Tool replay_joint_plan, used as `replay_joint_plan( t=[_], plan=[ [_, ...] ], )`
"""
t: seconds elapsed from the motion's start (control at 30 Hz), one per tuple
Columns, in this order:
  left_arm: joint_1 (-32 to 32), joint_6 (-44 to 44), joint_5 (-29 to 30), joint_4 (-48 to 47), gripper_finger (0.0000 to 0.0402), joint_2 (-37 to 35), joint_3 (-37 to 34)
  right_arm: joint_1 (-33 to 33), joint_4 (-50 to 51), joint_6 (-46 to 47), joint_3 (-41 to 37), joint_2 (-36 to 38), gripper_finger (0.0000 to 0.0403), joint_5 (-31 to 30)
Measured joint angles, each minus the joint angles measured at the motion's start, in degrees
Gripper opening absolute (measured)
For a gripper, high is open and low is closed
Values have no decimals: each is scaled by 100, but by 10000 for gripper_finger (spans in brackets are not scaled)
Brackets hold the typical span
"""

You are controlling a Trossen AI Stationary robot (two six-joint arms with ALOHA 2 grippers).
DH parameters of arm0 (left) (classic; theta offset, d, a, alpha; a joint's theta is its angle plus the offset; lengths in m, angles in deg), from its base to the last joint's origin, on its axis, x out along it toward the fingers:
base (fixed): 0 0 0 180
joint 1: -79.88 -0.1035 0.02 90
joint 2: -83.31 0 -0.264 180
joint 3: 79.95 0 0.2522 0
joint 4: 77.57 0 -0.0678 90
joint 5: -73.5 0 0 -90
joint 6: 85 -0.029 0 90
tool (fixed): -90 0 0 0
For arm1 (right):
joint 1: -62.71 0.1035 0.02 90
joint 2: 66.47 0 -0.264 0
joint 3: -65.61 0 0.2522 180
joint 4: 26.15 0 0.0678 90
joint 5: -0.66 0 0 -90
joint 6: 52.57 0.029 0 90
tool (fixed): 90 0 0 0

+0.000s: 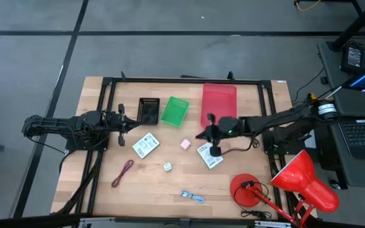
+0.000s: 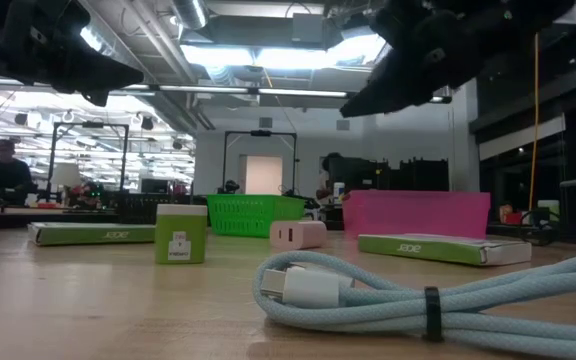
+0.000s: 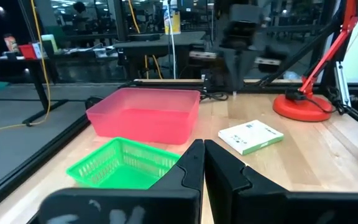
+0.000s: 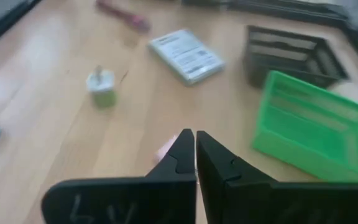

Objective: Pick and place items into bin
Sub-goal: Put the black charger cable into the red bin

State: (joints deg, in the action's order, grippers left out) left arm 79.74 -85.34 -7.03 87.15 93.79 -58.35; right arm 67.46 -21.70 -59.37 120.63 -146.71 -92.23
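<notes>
Grey floor [image 1: 170, 50] with dark seams surrounds the wooden counter [image 1: 151, 190]; ceiling light panels [image 2: 268, 50] illuminate the room

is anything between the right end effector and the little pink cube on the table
Nothing visible blocks it. The right end effector hangs over bare wood, with the small pink cube just beside it toward the table's middle. The white printed packet lies nearer the front edge, off that line. The red plastic bin sits behind.
</notes>
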Motion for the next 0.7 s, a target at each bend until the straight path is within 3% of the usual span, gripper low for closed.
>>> replay_joint_plan(
  t=[0.13,0.27,0.43,0.7],
  plan=[
    [0,-21,0,1,6,0,0,204,691,-230,539,-357,0,-20],
    [0,-136,4,2,6,2,0,266,2000,246,1032,-506,0,-492],
    [0,-151,5,3,6,1,0,262,4248,1464,1704,-506,0,-902],
    [0,-340,9,16,6,1,0,262,7502,3445,2387,-494,0,-1022]
  ],
)
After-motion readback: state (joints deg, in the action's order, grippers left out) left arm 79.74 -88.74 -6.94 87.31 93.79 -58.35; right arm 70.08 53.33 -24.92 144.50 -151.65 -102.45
